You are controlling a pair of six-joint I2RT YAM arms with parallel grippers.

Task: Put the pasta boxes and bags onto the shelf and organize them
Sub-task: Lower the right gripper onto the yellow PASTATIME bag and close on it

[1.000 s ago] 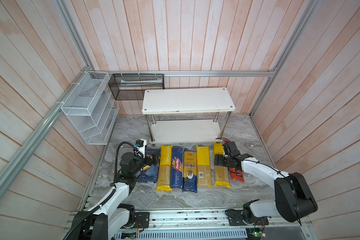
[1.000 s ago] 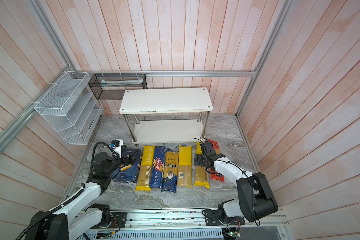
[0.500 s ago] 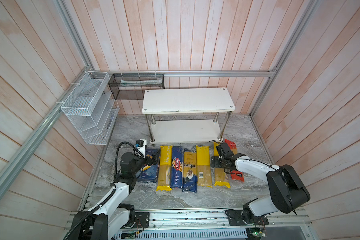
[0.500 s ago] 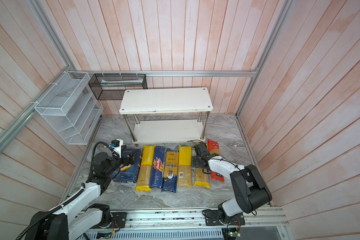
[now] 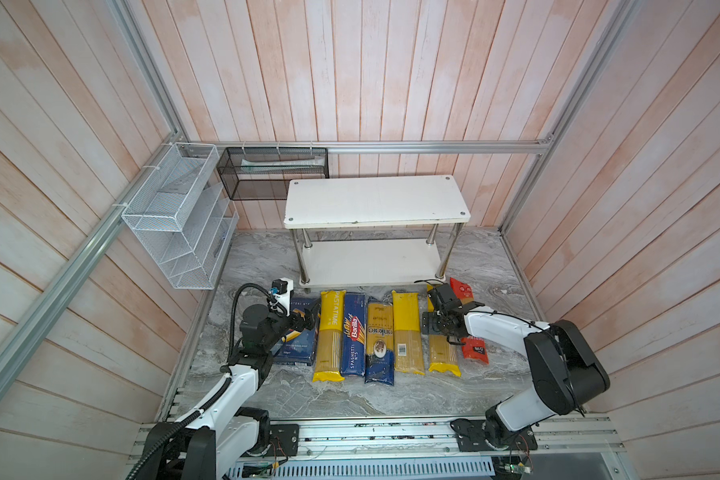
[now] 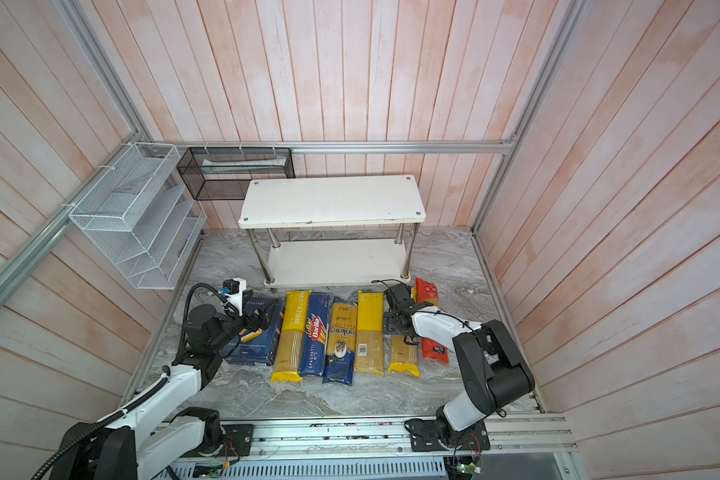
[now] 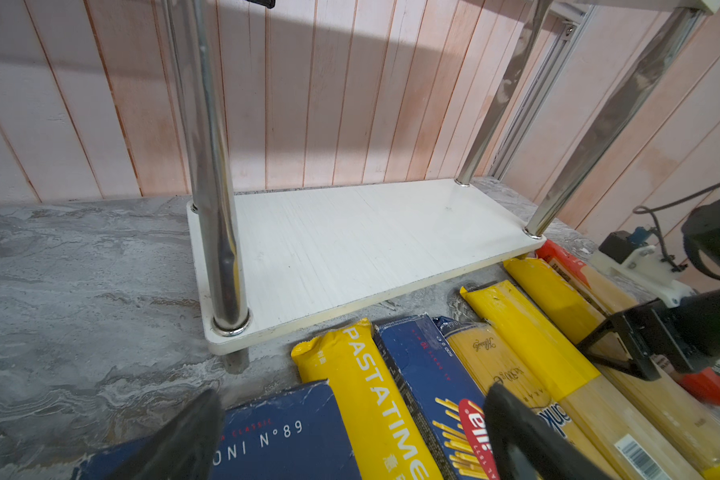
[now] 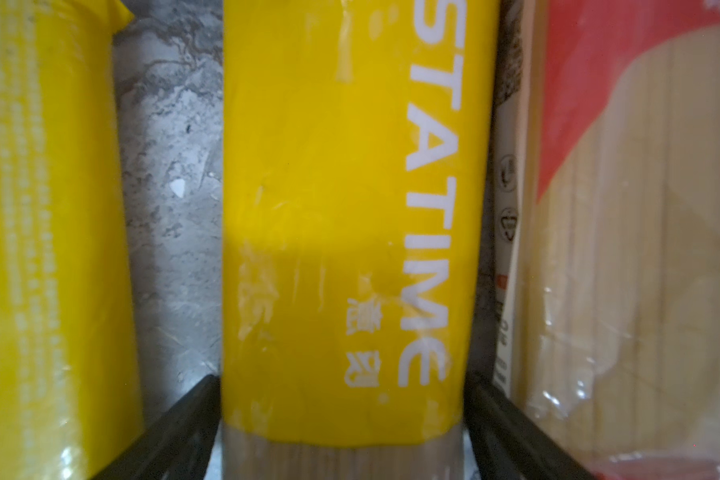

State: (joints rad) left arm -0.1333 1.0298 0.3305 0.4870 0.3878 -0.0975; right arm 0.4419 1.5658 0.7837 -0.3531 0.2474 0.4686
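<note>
The two-tier white shelf (image 5: 375, 199) stands bare at the back. In front of it lie, left to right, a wide blue box (image 5: 296, 349), a PASTATIME bag (image 5: 329, 332), a Barilla spaghetti box (image 5: 353, 332), a clear blue-ended bag (image 5: 379, 336), a barcoded yellow bag (image 5: 407, 332), another PASTATIME bag (image 8: 329, 208) and a red bag (image 5: 474, 351). My left gripper (image 7: 352, 399) hovers open over the wide box's right edge, holding nothing. My right gripper (image 8: 341, 378) is open, its fingers down either side of the right PASTATIME bag, which rests on the floor.
A white wire mesh rack (image 5: 175, 216) hangs on the left wall and a black mesh basket (image 5: 273, 172) on the back wall. Wooden walls close in three sides. The lower shelf board (image 7: 350, 249) sits just behind the packs' far ends.
My right gripper has come down a little, astride the right PASTATIME bag. The left arm has not moved.
</note>
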